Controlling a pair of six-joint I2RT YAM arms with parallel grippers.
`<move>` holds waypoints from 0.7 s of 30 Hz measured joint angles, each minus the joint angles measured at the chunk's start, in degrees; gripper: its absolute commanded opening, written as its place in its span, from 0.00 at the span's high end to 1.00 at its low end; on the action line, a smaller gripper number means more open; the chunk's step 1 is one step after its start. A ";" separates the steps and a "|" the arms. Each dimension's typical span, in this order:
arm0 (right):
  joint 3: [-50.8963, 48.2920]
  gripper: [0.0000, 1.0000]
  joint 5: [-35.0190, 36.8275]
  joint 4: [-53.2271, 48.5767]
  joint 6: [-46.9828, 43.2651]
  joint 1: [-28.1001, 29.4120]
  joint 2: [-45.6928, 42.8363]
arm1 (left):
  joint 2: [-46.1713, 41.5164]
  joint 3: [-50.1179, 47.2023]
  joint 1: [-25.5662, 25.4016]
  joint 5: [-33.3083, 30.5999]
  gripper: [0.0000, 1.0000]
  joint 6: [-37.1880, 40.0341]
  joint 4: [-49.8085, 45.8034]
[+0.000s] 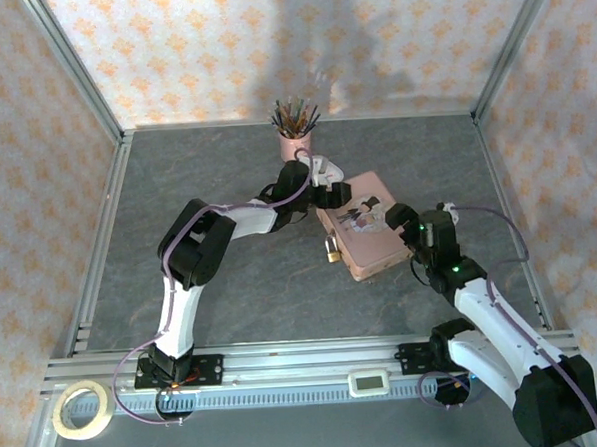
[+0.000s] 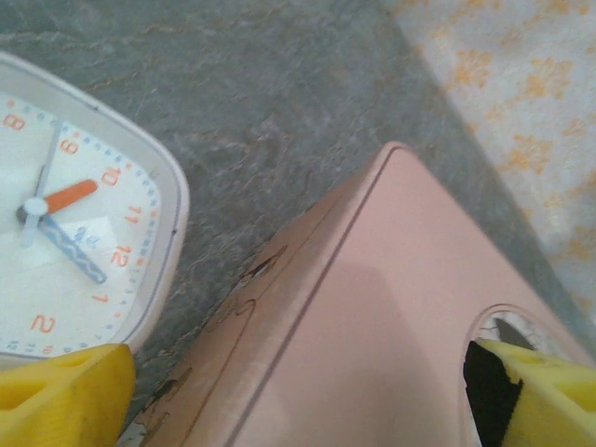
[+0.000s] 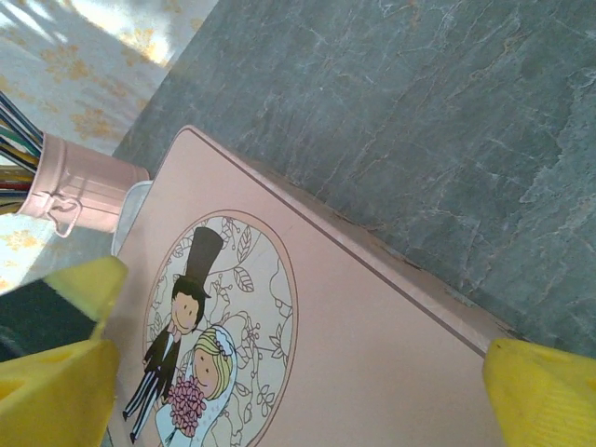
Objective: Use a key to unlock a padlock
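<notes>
The small brass padlock (image 1: 332, 249) hangs at the near left edge of the pink illustrated tin (image 1: 370, 242) in the middle of the table. The key is out of view. My left gripper (image 1: 329, 194) is at the tin's far left corner. Its yellow fingers (image 2: 65, 391) stand wide open, one beside the tin (image 2: 372, 326) and one over the lid. My right gripper (image 1: 404, 223) hovers open over the tin's right side, with the lid's bride-and-groom picture (image 3: 209, 345) between its yellow pads (image 3: 545, 391). Neither gripper holds anything.
A white clock (image 2: 65, 242) lies on the table just left of the tin. A pink cup of pencils (image 1: 296, 138) stands behind it. A tape roll (image 1: 83, 408) and a small white device (image 1: 369, 382) lie at the near rail. Patterned walls enclose the table.
</notes>
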 measured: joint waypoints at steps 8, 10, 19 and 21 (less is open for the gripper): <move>1.42 0.00 1.44 -5.18 -1.46 -0.15 -1.31 | -0.31 -0.94 -0.07 0.22 0.14 0.20 -1.27; 2.25 0.00 2.36 -7.98 -2.10 -0.48 -1.09 | -2.14 -3.74 -0.07 0.20 0.16 -0.48 -0.70; 0.66 0.03 2.64 -12.79 -2.58 -0.96 -0.22 | -16.65 -20.68 -0.24 -0.07 0.30 -3.41 1.05; -0.98 0.07 -0.37 -10.78 -2.93 -1.05 0.28 | -18.91 -22.91 -0.44 -0.09 0.32 -4.22 1.68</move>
